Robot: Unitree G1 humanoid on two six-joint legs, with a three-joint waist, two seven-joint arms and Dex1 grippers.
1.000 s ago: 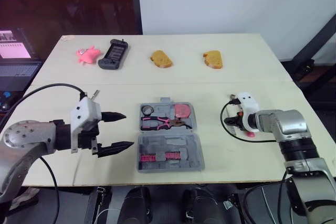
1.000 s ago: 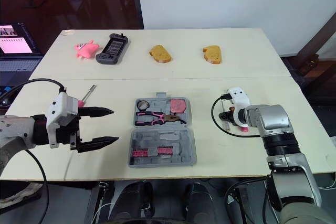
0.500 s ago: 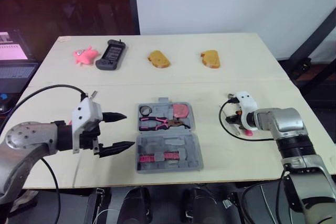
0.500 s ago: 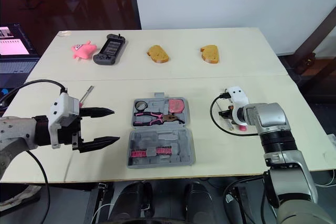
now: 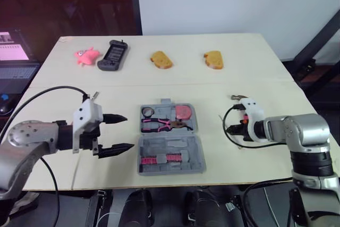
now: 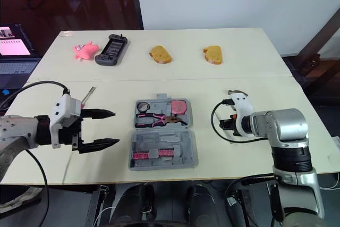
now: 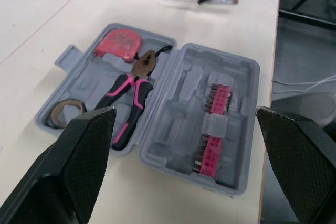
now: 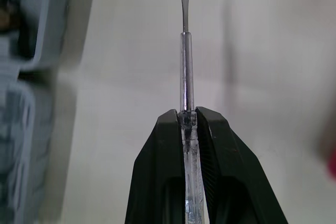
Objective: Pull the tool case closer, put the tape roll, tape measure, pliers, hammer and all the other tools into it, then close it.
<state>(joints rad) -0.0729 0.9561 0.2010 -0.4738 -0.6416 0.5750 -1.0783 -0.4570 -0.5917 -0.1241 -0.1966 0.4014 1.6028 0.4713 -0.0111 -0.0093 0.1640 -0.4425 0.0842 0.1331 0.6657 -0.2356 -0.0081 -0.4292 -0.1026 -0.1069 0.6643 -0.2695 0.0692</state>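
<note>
Grey tool case [image 5: 170, 144] lies open on the counter [image 5: 239, 73]; left gripper [image 5: 130, 131] fingers spread beside it, right gripper [image 8: 187, 112] fingers clamp a screwdriver [image 8: 185, 66].

One tool case [image 5: 186, 144], two bread slices [image 5: 162, 59]

tool case [image 5: 172, 143] — matt grey plastic | screwdriver [image 8: 187, 90] — shiny metal shaft, clear handle
</note>
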